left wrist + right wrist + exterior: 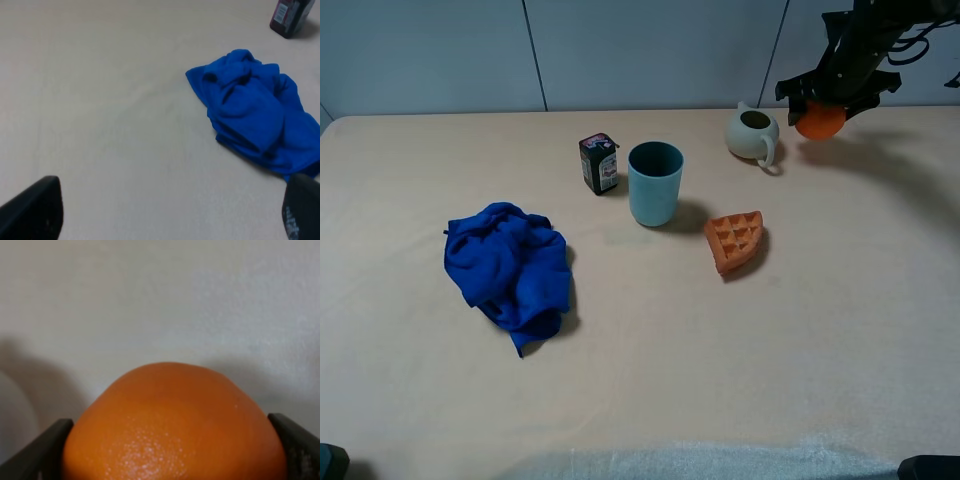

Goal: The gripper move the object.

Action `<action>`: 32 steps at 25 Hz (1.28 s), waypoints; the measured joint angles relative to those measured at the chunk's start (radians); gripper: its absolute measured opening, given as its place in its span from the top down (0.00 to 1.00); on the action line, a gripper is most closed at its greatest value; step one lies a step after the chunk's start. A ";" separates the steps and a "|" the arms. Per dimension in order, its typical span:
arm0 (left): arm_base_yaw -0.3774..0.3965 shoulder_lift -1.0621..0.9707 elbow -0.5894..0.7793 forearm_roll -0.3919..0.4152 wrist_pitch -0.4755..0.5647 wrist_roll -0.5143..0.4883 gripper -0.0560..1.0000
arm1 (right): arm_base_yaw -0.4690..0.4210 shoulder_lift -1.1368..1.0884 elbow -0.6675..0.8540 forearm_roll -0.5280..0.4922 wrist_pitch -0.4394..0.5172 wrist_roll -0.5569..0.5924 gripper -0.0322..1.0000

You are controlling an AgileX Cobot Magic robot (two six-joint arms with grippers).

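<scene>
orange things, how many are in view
2: the mandarin held in the right tool at the far right, and the waffle wedge lying right of the blue cup.

- The orange fruit [172,425] is cut by the edge of the right wrist view, so only a part of it shows. The fingers [42,452] of the right claw [830,102] appear only as dark corners beside it.
- In the high view this claw covers the top of the fruit, and its arm leaves the picture at the upper edge.
- Of the left claw [170,215], its wrist view shows only two blurred dark tips at the picture's corners.
- There the small dark carton [291,17] is cut by the edge and its label is too blurred to read.
</scene>
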 joint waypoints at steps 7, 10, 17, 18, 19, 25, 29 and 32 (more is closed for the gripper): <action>0.000 0.000 0.000 0.000 0.000 0.000 0.11 | -0.020 0.023 0.000 0.000 0.000 0.000 0.43; 0.000 0.000 0.000 0.000 0.000 0.000 0.11 | -0.025 0.023 0.000 0.000 0.002 0.000 0.43; 0.000 0.000 0.000 0.000 0.000 0.000 0.11 | -0.025 0.023 0.000 0.000 0.004 0.000 0.43; 0.000 0.000 0.000 0.000 0.000 0.000 0.11 | -0.025 0.023 0.000 0.000 0.004 0.000 0.43; 0.000 0.000 0.000 0.000 0.000 0.000 0.11 | -0.025 0.023 0.000 0.000 0.003 0.000 0.43; 0.000 0.000 0.000 0.000 0.000 0.000 0.11 | -0.025 0.023 0.000 -0.018 0.002 0.000 0.35; 0.000 0.000 0.000 0.000 0.000 0.000 0.11 | -0.025 0.023 0.000 -0.019 0.002 0.018 0.30; 0.000 0.000 0.000 0.000 0.000 0.000 0.11 | -0.025 0.023 0.000 -0.019 0.002 0.023 0.30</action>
